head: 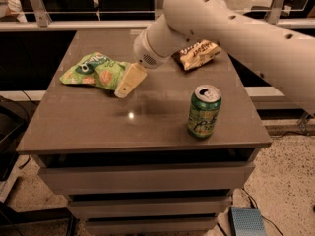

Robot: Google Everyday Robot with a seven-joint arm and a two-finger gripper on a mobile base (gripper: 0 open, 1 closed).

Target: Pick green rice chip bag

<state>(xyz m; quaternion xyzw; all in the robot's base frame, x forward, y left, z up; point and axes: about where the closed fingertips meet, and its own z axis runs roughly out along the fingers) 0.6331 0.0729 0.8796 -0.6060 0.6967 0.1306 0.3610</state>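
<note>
The green rice chip bag (93,71) lies flat on the far left part of the brown table (147,127). It is light green and wrinkly, with a dark green logo oval and pictures of round chips. My gripper (123,89) hangs from the white arm (221,28), tilted down to the left. Its cream tip is just at the bag's right edge, low over the table. Whether it touches the bag cannot be told.
A green soda can (204,111) stands upright at the right front of the table. A brown and cream chip bag (197,53) lies at the back right, partly behind the arm. Drawers sit under the tabletop. A railing runs behind the table.
</note>
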